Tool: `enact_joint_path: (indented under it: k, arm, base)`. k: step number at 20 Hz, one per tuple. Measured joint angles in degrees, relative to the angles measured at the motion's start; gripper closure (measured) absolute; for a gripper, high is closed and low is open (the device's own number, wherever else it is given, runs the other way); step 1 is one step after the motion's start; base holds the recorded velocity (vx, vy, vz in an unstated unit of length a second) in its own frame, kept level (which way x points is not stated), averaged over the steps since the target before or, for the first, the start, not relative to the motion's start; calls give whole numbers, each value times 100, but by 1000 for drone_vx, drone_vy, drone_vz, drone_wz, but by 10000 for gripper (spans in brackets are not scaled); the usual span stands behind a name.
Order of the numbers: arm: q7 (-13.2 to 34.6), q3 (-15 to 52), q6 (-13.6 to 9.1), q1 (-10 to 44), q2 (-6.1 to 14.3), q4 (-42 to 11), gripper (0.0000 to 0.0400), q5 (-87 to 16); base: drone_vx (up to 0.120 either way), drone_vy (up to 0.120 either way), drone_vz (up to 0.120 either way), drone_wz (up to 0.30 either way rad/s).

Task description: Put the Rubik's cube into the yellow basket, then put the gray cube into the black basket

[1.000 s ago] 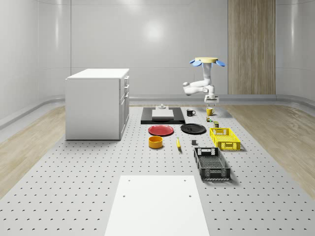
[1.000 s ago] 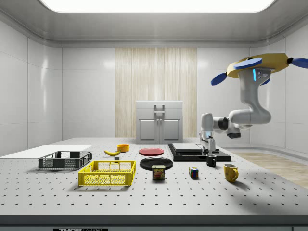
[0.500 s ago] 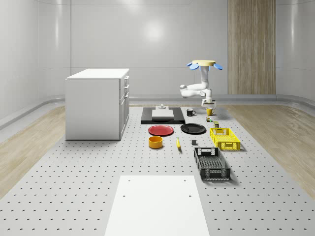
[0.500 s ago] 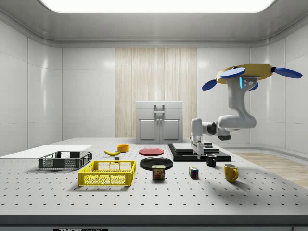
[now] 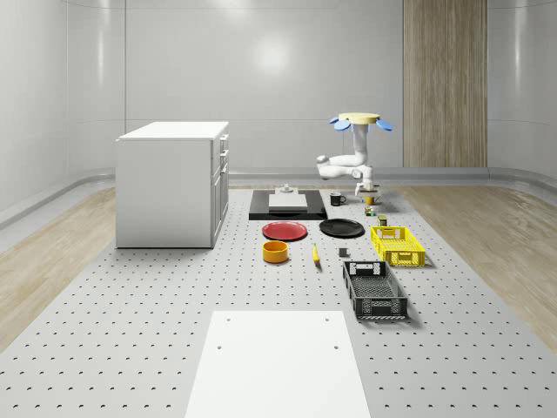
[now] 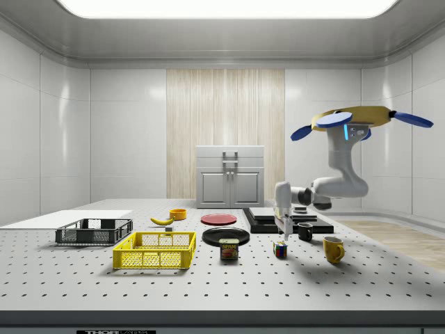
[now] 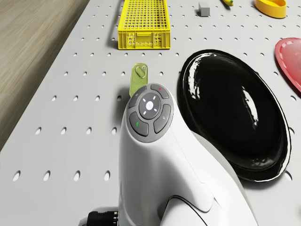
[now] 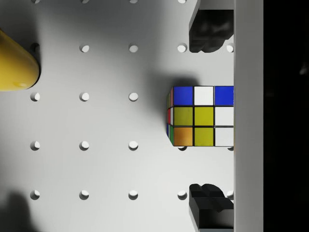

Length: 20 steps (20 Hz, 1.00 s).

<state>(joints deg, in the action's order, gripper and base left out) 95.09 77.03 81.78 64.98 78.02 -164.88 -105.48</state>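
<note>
The Rubik's cube (image 8: 200, 116) lies on the perforated table, centred between my two black fingertips (image 8: 210, 29) in the wrist view. My gripper (image 8: 210, 116) is open and hangs a little above the cube (image 6: 280, 250) in the side view, fingers pointing down (image 6: 284, 228). The drone (image 6: 348, 120) hovers over the table's far end, beyond the mugs. The yellow basket (image 6: 156, 250) stands to the side view's left, and the black basket (image 6: 94, 231) further left. A small gray cube (image 7: 204, 8) rests beside the yellow basket (image 7: 142, 23).
A yellow mug (image 6: 333, 249) and a black mug (image 6: 305, 232) stand close to the cube. A can (image 6: 229, 249) sits between the cube and the yellow basket. A black plate (image 7: 235, 113), a red plate (image 7: 291, 56) and a white cabinet (image 5: 172, 183) lie further off.
The drone has sunk and shifted toward the side view's left. The arm has carried the gripper from above the black mug down to just over the Rubik's cube.
</note>
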Motion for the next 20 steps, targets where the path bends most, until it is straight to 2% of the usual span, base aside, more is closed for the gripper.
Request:
enact_joint_path:
  k: [5, 20]
  arm:
    - [19, 17, 81, 22, 87, 5, 0, 39]
    - [-8, -709, 587, 83, 361, 171, 0, -595]
  base:
    - [80, 0, -32, 0]
    - [0, 0, 0, 0]
